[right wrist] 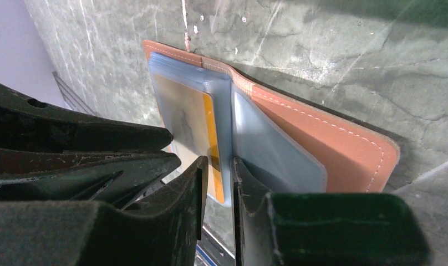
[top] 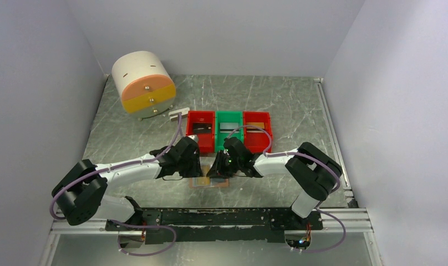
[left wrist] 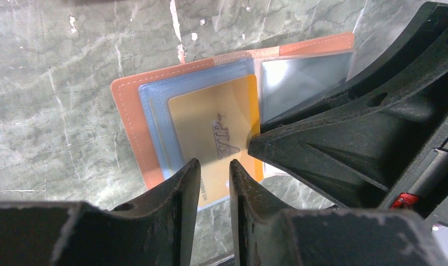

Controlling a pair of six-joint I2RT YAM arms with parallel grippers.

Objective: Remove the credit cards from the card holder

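Top view: the card holder (top: 202, 183), by the near edge of the tabletop (top: 277, 100), was mostly covered by the left gripper (top: 195, 167) and right gripper (top: 219, 168). The contents of the bins (top: 229, 114) were flat cards.
Left wrist view: the yellow-orange card's (left wrist: 210, 124) lower edge was hidden behind fingers (left wrist: 174, 191); whether it was gripped could not be told.

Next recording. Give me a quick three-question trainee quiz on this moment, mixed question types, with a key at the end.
1. True or false: the holder lies open on the table.
2. Which word is printed on the yellow card? A) VIP B) BANK C) GIFT
3. Fill in the blank: in the top view, the middle bin in the row of three is coloured ____.

Key: 1 true; 2 A; 3 green.
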